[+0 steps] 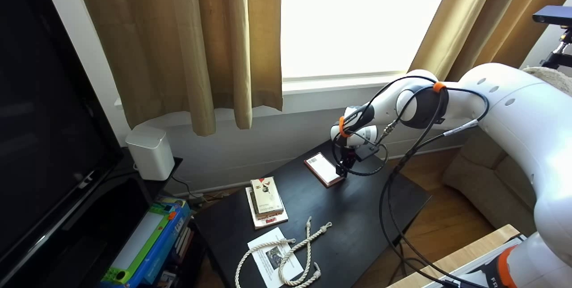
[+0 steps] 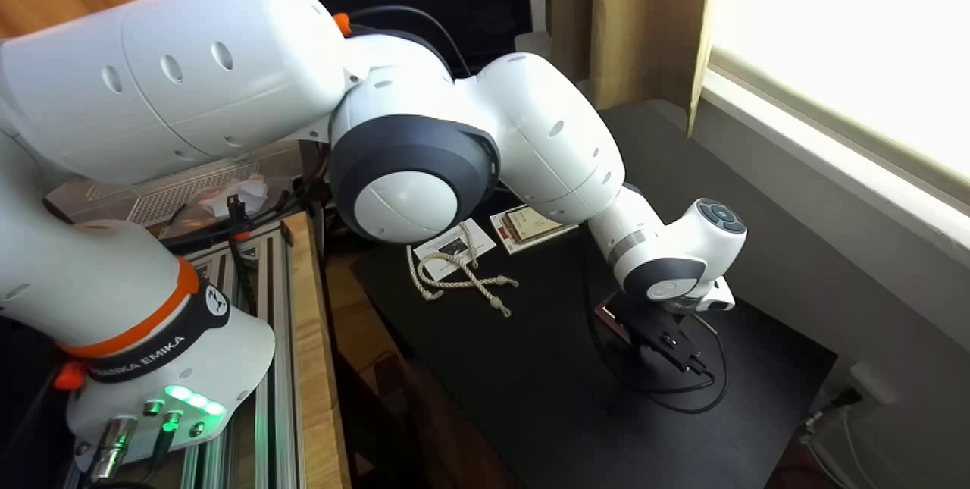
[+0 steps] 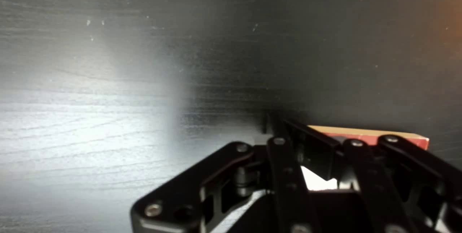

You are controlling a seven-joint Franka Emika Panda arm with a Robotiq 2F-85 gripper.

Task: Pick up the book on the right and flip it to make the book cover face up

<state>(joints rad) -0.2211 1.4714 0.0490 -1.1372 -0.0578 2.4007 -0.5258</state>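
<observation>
Tool [image 1: 341,171] low at an edge of the white-side-up book [image 1: 322,169], jaws nearly closed.

The robot's black base band [image 2: 170,331] carries the brand lettering "RANKA EMIKA" [image 2: 144,359]; the leading letter is indistinct. A round white emblem [image 2: 216,301] stands beside this lettering. In an exterior view, the letters "FR" [image 1: 494,281] are legible on the same band. Print on the book [image 1: 325,170] and the tan booklet [image 1: 268,196] is too small to read.

Black table [image 1: 357,210] | book [image 1: 322,168] | booklet stack [image 1: 267,196] | white leaflet [image 1: 274,256] | rope [image 1: 308,240]
</observation>
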